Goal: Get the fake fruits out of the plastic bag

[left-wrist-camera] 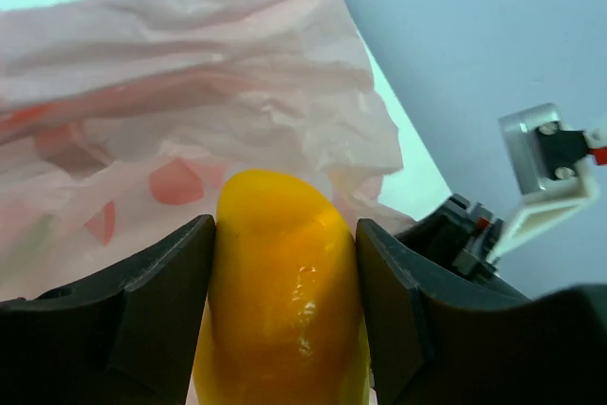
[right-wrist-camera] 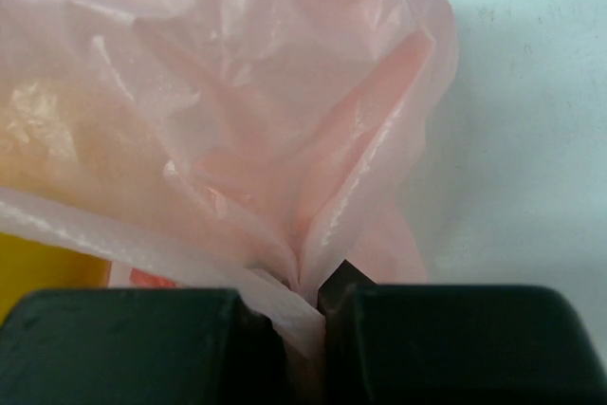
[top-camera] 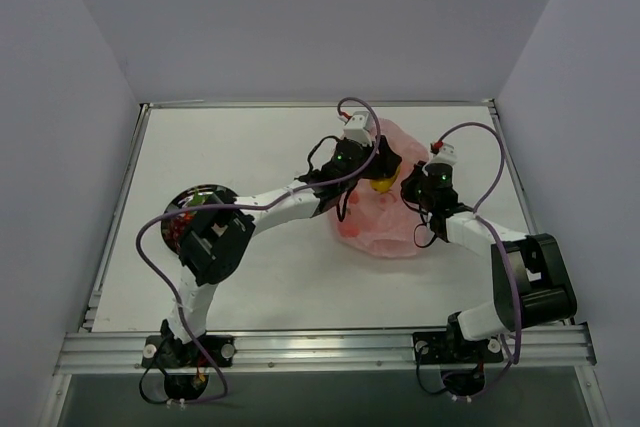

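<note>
The yellow fruit (left-wrist-camera: 285,301) is clamped between the fingers of my left gripper (left-wrist-camera: 285,234), right at the crumpled mouth of the bag (left-wrist-camera: 190,92), which lies toward the far right of the tabletop (top-camera: 240,147). My right gripper (right-wrist-camera: 318,315), just beside it, is pinched tight on a fold of the bag's film. Well apart on the left, a plate (top-camera: 176,199) lies half hidden under my left arm (top-camera: 270,202).
</note>
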`<state>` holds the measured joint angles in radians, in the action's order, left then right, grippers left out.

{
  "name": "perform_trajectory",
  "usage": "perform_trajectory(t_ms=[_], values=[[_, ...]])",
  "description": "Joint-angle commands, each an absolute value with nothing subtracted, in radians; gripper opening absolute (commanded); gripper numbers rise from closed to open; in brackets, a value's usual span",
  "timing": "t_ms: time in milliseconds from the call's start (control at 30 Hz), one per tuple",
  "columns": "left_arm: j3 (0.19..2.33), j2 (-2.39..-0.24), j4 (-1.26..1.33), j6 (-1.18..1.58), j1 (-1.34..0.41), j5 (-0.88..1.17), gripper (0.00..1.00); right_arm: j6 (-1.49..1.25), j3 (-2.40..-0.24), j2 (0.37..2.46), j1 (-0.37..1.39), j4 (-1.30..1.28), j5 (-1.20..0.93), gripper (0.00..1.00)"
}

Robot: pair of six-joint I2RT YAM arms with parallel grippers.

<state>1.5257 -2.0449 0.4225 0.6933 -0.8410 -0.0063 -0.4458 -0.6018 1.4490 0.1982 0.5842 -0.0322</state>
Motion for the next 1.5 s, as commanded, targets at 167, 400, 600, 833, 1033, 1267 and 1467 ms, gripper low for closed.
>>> perform_trajectory(t_ms=[167,400,600,833,1033,1267,1467], values=[[1.459,-1.869,0.477,0.733,-0.827,0.139,0.03,-0.448,-0.650,1.450,0.199,0.571,0.093,0.00],[1.153,-1.554,0.405,0.638,-0.813,0.048,0.03,-0.445,-0.753,1.499,0.135,0.557,0.140,0.00],[0.911,-1.126,0.111,0.630,-0.743,-0.412,0.03,-0.453,-0.775,1.522,0.072,0.563,0.087,0.00],[0.729,-0.867,-0.201,0.793,-0.490,-0.575,0.04,-0.479,-0.758,1.540,0.083,0.586,0.034,0.17],[0.718,-0.914,-0.253,0.788,-0.324,-0.594,0.04,-0.489,-0.759,1.536,0.081,0.575,0.028,0.38],[0.716,-1.040,-0.198,0.784,-0.276,-0.649,0.04,-0.494,-0.753,1.517,0.080,0.563,0.022,0.70],[0.730,-1.132,-0.130,0.765,-0.249,-0.667,0.08,-0.491,-0.752,1.517,0.078,0.566,0.011,0.72]])
